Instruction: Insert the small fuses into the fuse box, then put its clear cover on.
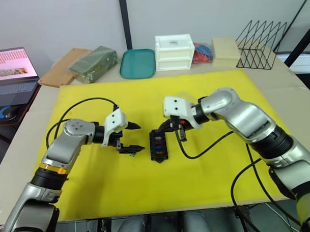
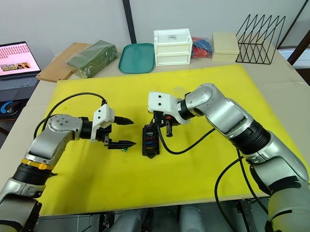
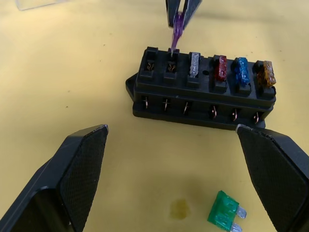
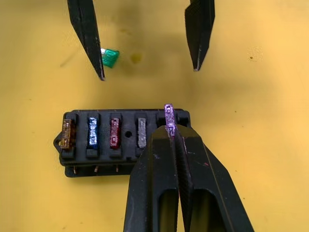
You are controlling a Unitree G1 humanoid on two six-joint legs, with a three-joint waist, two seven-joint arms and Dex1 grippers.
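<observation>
**Purple fuse at the fuse box slot**

Our right tool (image 4: pixel 170 126) pinches a purple fuse (image 3: pixel 177 30), tip at a slot of the black fuse box (image 1: pixel 158 145), mid yellow mat (image 1: pixel 207 165) on the worktop. Tan, blue, red and pale fuses sit in it. Our left tool (image 1: pixel 136 136) is spread wide, empty, just left of the box. Green fuse (image 3: pixel 224 213) lies beside it.

Bright, even overhead light is falling on the yellow mat (image 1: pixel 207 160); shadows are lying soft. Wrist views are staying sharp, glare-free.
</observation>
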